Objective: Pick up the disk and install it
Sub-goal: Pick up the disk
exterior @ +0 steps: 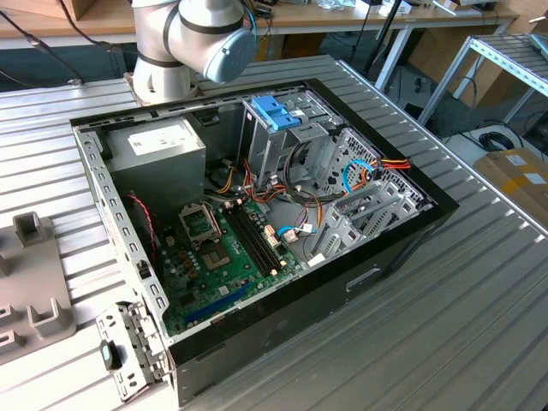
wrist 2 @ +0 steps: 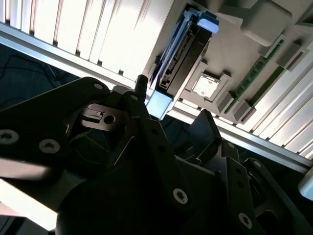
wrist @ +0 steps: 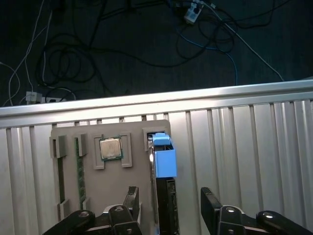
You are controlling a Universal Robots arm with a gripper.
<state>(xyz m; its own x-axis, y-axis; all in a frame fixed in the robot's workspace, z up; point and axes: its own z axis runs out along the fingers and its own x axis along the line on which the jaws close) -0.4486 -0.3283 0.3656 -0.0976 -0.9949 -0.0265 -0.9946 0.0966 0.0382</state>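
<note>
At the exterior view's left edge a grey moulded fixture (exterior: 34, 295) lies on the ribbed metal counter (exterior: 479, 282). Next along, at the far side, stands my arm's base (exterior: 184, 43), and in front of it the open computer case (exterior: 282, 338) lies on its side across the middle of the counter. Inside it, going rightward, I see the grey power supply (exterior: 158, 145) with its white label, the green motherboard (exterior: 218, 257) nearer the camera, a bare blue bracket (exterior: 276, 111) atop the drive cage, and a bundle of red, yellow and orange cables (exterior: 385, 163) toward the right wall. Both wrist views show my claw (wrist: 168, 192) (wrist 2: 173, 96) over a beige-grey holder tray (wrist: 98, 196) (wrist 2: 234, 49) near the counter's rim. The disk (wrist: 165, 164) (wrist 2: 182, 51) stands on edge in a slot of that tray, its light-blue carrier frame showing at one end, just beside a processor chip (wrist: 111, 148) (wrist 2: 204, 86) and near a memory stick (wrist: 78, 169) (wrist 2: 254, 73) seated in the same tray. My claw is released: its dark fingers (wrist: 208, 200) straddle the disk, and in the first wrist view a gap shows on each side, so I grip nothing.
</note>
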